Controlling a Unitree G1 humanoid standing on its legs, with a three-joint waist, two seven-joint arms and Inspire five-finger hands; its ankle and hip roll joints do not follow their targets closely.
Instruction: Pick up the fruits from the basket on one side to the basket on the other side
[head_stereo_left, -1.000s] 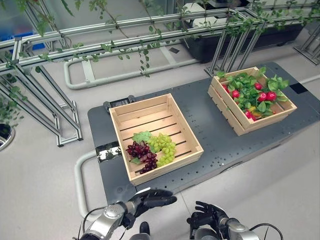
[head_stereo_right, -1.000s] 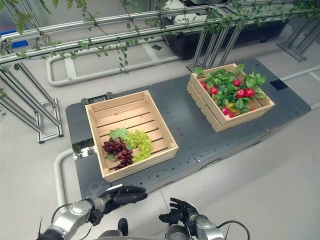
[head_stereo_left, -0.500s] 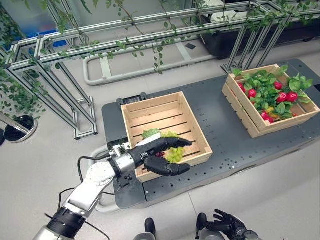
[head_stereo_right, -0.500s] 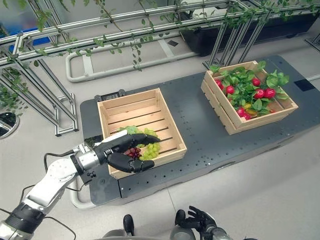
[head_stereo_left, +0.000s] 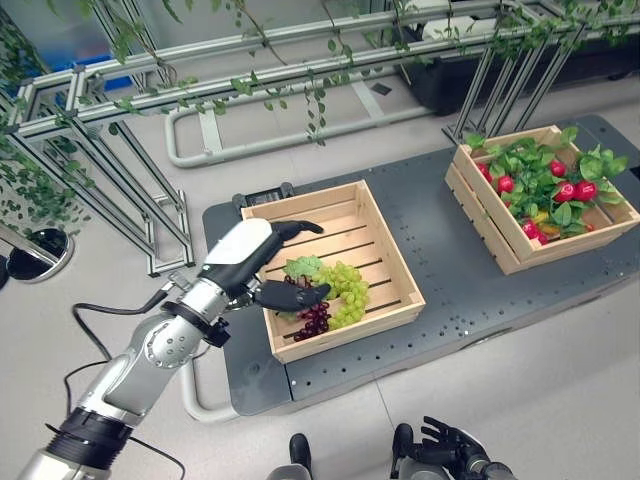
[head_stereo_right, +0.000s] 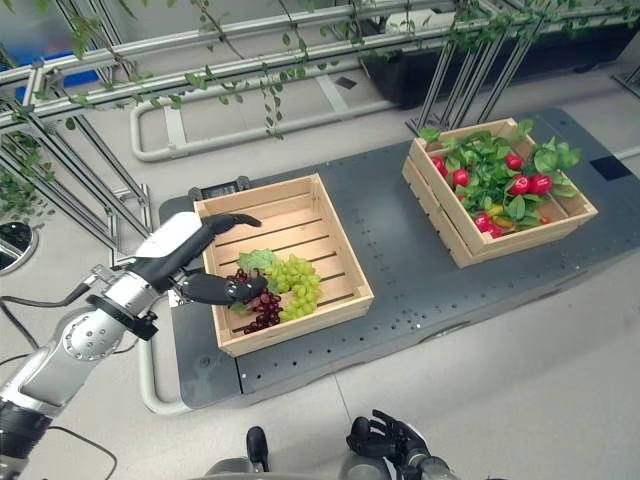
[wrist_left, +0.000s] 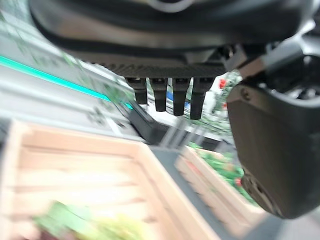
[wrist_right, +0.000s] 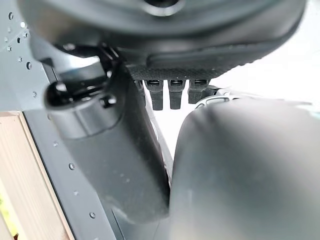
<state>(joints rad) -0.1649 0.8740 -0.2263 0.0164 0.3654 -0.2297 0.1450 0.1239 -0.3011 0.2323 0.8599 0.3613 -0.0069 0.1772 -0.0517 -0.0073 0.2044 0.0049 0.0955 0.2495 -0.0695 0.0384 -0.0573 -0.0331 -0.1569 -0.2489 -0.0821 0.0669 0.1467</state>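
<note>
Currently your left hand (head_stereo_left: 250, 262) hovers over the near-left part of the left crate (head_stereo_left: 392, 268), fingers straight, thumb spread toward the fruit, grasping nothing. The green grapes (head_stereo_left: 347, 288) and dark red grapes (head_stereo_left: 314, 318) lie on the crate floor just beside the thumb tip, a green leaf (head_stereo_left: 303, 267) between them and the fingers.

Risks, as judged from here:
- Closing from this side may catch only the leaf or a few loose berries, so the bunch slips on lift.
- A low descent could knock the crate's left wall and shift it on the dark platform (head_stereo_left: 450, 250).

The right crate (head_stereo_left: 505, 242), already leafy with red fruit, sits well apart. The right hand (head_stereo_left: 445, 452) idles low with spread fingers, holding nothing.
</note>
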